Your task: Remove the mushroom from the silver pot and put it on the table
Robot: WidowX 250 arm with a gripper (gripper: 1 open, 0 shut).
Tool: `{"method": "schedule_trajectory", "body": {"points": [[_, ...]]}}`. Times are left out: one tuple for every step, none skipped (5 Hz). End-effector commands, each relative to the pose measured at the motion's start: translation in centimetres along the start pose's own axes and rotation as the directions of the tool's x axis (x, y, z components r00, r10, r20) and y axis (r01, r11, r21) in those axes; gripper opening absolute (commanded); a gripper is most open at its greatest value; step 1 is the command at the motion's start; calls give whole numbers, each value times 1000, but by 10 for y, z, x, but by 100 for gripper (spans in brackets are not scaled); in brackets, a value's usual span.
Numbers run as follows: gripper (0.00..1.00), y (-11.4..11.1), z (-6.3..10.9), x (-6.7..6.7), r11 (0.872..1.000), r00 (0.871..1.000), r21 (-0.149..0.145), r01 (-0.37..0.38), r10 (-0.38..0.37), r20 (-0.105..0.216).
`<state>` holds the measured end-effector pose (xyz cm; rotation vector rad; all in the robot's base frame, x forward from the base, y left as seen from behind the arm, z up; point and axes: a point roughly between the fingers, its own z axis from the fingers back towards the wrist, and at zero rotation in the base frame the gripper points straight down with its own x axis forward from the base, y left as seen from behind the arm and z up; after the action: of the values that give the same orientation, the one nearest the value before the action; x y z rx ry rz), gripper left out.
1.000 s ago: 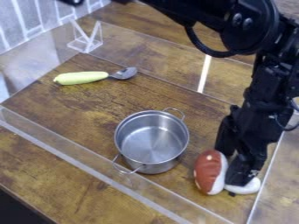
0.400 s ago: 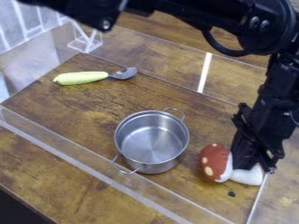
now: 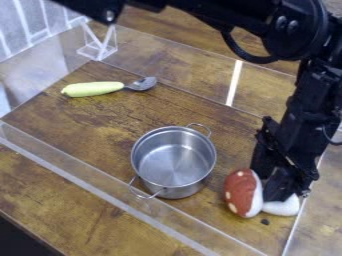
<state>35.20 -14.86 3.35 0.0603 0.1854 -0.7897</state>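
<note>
Brown plank table (image 3: pixel 80 140) now carries the mushroom (image 3: pixel 243 192) beside the empty silver pot (image 3: pixel 174 160); the hand (image 3: pixel 281 190) seems part-open, its grip apparently released.

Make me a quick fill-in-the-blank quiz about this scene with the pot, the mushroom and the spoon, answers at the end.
1. The silver pot holds ____ inside it.
2. The mushroom lies on the table, on the side of the pot nearer the ____.
3. The handle of the spoon is coloured ____.
4. The mushroom's cap is reddish-brown and its stem is ____.

Missing words: nothing; gripper; yellow; white
</note>
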Motion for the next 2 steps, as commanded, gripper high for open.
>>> {"method": "schedule_trajectory", "body": {"points": [[0,-1,44,-1,998,996,60,8,-14,88],[0,4,49,4,997,995,65,-46,40,89]]}}
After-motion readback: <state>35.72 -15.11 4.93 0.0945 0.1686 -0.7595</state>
